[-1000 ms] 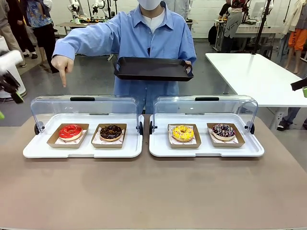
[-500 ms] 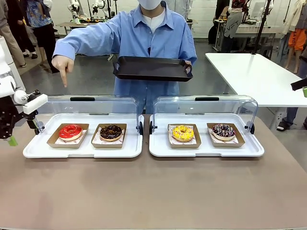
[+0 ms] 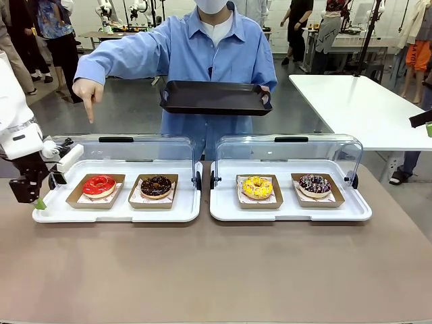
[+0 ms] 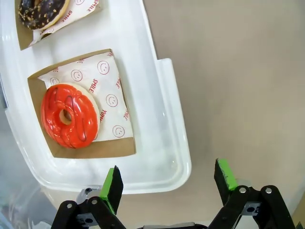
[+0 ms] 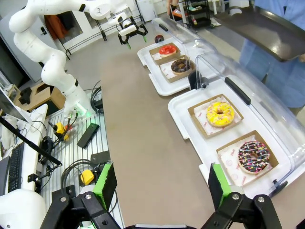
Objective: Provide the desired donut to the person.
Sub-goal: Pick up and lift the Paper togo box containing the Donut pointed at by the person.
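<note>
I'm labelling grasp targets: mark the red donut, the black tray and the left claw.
red donut point(image 4: 81, 119), left wrist view, on the icing beside its hole.
black tray point(image 3: 214, 101), front view, on its near wall.
left claw point(image 4: 169, 179), left wrist view, midway between its fingertips.

Near the brown table's point(image 3: 216, 270) far edge sit a left white tray point(image 3: 118, 213) and a right white tray point(image 3: 290, 213), clear lids point(image 3: 118, 154) raised, and beyond its far right corner stands a white table point(image 3: 364, 108).
</note>
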`<state>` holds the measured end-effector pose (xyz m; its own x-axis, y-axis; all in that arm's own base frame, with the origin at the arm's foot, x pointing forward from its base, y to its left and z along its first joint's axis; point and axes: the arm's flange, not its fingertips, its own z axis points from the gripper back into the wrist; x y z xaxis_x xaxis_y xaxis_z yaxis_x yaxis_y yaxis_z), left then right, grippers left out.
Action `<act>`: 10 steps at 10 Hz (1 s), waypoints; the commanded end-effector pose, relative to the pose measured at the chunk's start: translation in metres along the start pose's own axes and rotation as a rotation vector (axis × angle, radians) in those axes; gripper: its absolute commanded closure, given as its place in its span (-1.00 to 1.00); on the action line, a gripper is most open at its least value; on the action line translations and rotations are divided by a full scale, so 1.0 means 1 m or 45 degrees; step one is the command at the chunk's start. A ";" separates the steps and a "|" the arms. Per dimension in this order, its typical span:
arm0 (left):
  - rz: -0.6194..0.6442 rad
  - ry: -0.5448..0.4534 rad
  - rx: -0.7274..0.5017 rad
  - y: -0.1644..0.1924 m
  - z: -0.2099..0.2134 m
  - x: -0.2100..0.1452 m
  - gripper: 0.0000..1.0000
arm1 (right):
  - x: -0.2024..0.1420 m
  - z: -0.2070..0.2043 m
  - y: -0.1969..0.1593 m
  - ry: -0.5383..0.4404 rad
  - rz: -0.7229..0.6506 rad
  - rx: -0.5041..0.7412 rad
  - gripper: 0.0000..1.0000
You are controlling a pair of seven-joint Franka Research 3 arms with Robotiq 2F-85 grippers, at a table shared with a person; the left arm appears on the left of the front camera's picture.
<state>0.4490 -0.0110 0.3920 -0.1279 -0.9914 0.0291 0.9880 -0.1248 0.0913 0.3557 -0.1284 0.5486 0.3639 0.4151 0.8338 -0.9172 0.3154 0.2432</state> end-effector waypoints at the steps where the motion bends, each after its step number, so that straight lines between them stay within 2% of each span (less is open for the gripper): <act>1: 0.018 0.026 -0.005 0.013 -0.007 0.003 -1.00 | 0.000 0.000 0.001 -0.007 0.002 0.005 -1.00; 3: 0.016 -0.029 -0.022 0.017 -0.007 0.003 -1.00 | 0.000 0.000 0.001 -0.007 0.002 0.005 -1.00; 4: -0.002 0.001 -0.011 0.008 -0.009 0.002 -1.00 | 0.000 0.000 0.001 -0.007 0.002 0.005 -1.00; 10: 0.000 -0.001 -0.014 0.011 -0.011 0.002 -1.00 | 0.000 0.000 0.001 -0.007 0.002 0.005 -1.00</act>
<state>0.4610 -0.0148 0.3824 -0.1277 -0.9914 0.0301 0.9889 -0.1250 0.0805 0.3557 -0.1284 0.5486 0.3640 0.4151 0.8338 -0.9172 0.3155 0.2433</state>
